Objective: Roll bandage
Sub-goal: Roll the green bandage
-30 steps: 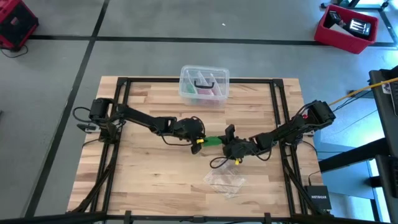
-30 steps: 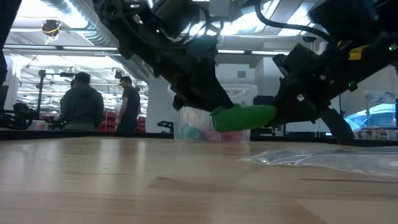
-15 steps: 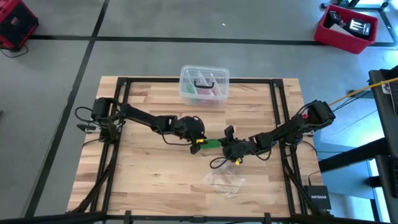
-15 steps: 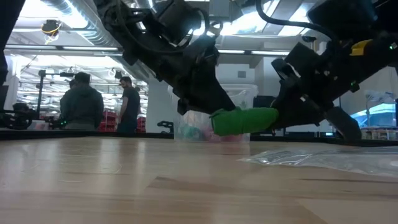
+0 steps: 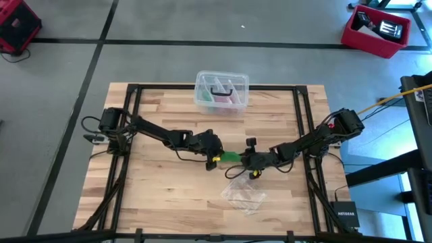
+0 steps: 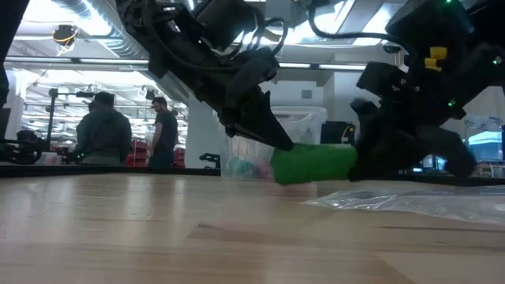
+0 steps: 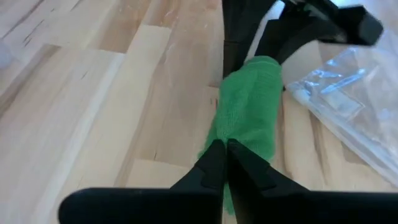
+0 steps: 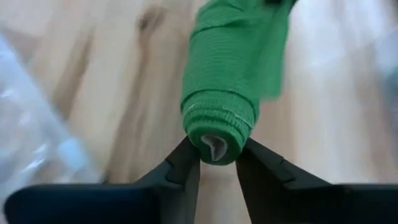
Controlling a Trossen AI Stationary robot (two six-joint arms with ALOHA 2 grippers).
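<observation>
Item 1, my right gripper point(image 8: 217, 163): the right wrist view alone shows the roll's end face, a pale core ringed by tight green layers, sitting between my two fingertips point(image 8: 186, 163). Fingers stand narrow, to either side of that end, not clamping the bandage point(image 8: 227, 81).

Item 2, my left gripper point(image 7: 225, 163): the left wrist view shows the two fingers brought together to a point, with loose green fabric under the tips. Whether cloth is pinched between them I cannot tell. This view also shows the right arm's dark fingers at the roll's far end.

Item 3, bandage point(image 6: 314, 164): a bright green, soft, ribbed cylinder, wound thick, with a looser flap at the left gripper's side. The low view shows it lying level, close above or on the table point(image 6: 158, 237); which, I cannot tell. Left gripper point(image 6: 268, 134) comes down on one end, right gripper point(image 6: 371, 154) on the other.

Item 4, plastic bag point(image 6: 410, 201): clear, crumpled, flat on the table just beside the roll.

Item 5, high view: bandage point(image 5: 230, 156) sits mid-table between left gripper point(image 5: 214, 154) and right gripper point(image 5: 247, 160); bag point(image 5: 244, 197) nearer the front edge; clear box point(image 5: 221, 91) at the far edge.

Item 6, low view only: two people point(image 6: 130, 134) standing in the room beyond.
</observation>
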